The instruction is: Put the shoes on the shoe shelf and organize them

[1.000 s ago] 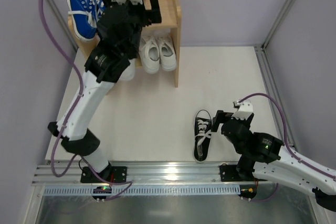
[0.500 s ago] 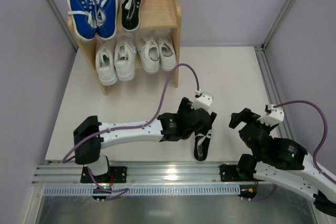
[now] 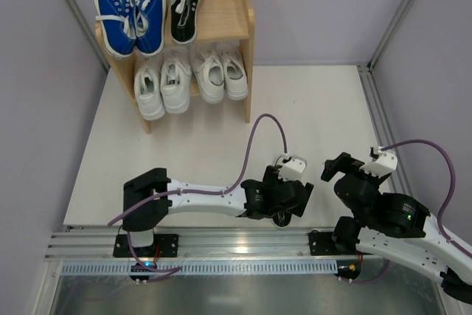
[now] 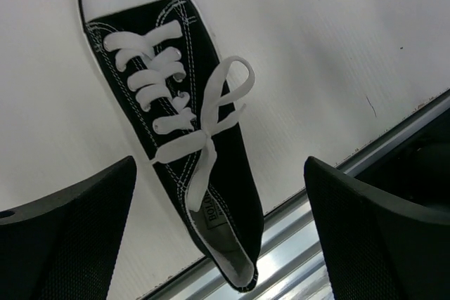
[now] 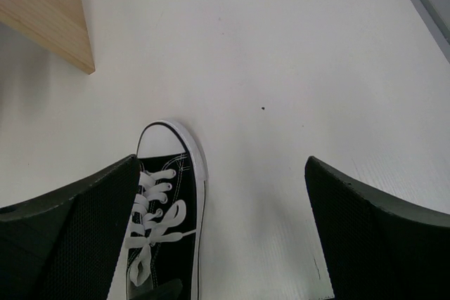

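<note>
One black canvas shoe [image 4: 184,138] with white laces lies on the table by the near edge, its heel at the metal rail. My left gripper [image 4: 219,166] hangs open just above it, one finger on each side, not touching. In the top view that gripper [image 3: 284,208] hides most of the shoe [image 3: 280,220]. My right gripper [image 3: 336,173] stands open to the shoe's right, apart from it; its own view shows the toe cap [image 5: 170,144]. The shoe shelf [image 3: 225,12] holds a blue pair [image 3: 129,12] and one black shoe [image 3: 186,1] on top, with several white shoes [image 3: 192,79] below.
The left arm lies low along the table's near edge, its purple cable [image 3: 258,134] looping above it. The metal rail [image 3: 236,243] runs across the front. A corner of the shelf's side panel [image 5: 49,12] shows at the right wrist view's upper left. Frame posts stand at the back corners.
My left arm swung from the shelf's top tier, leaving a black shoe there, down over the black shoe at the near edge. The right gripper drew back to the right.
</note>
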Action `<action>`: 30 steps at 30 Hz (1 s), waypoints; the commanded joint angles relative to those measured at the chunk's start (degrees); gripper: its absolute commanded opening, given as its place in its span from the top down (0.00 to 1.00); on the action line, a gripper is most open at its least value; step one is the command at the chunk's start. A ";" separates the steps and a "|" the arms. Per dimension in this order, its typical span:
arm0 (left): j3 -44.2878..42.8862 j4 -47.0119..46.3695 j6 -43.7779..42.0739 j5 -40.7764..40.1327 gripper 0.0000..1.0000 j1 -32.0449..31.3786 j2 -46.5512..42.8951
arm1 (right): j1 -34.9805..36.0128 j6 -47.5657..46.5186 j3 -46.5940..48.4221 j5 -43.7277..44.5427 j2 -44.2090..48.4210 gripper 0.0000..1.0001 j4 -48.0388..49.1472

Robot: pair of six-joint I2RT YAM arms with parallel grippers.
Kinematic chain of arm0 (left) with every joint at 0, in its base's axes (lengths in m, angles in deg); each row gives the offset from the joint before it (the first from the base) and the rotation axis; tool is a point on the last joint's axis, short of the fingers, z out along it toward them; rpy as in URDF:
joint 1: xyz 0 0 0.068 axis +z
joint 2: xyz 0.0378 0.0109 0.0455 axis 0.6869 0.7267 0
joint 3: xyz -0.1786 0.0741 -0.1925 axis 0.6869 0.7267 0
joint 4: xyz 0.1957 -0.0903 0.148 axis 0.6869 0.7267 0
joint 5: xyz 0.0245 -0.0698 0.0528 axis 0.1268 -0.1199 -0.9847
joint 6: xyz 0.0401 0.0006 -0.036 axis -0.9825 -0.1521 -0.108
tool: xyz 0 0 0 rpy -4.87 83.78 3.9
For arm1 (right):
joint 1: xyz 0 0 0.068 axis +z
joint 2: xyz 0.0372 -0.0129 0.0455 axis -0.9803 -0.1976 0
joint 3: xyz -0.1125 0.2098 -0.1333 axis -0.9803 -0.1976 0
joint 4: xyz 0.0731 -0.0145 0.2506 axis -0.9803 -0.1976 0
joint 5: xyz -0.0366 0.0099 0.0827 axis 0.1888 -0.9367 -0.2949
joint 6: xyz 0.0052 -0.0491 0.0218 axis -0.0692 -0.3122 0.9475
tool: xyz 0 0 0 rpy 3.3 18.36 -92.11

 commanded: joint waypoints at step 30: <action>-3.76 7.60 -6.71 -22.42 1.00 -2.55 -18.97 | -0.12 -2.33 1.45 1.20 0.90 0.00 1.12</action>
